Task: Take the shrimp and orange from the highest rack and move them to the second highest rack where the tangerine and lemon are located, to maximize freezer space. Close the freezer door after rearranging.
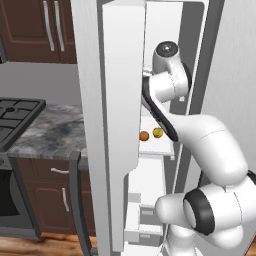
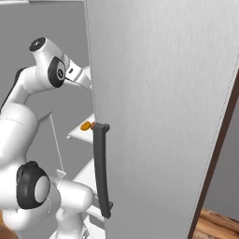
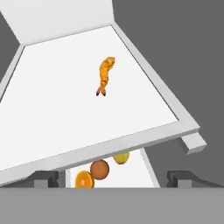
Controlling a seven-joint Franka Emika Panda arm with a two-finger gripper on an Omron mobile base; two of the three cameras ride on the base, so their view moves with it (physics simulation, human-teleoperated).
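No text, label, brand, number or sign can be read anywhere: none on the freezer door (image 2: 163, 116), the racks (image 3: 87, 109), the cabinets (image 1: 35, 30) or the stove (image 1: 15, 112).

On the white top rack (image 3: 52, 109) a shrimp (image 3: 105, 74) is seen lying alone. On the rack below (image 3: 131, 175), an orange (image 3: 84, 180), a tangerine (image 3: 100, 169) and a lemon (image 3: 121, 157) are clustered.
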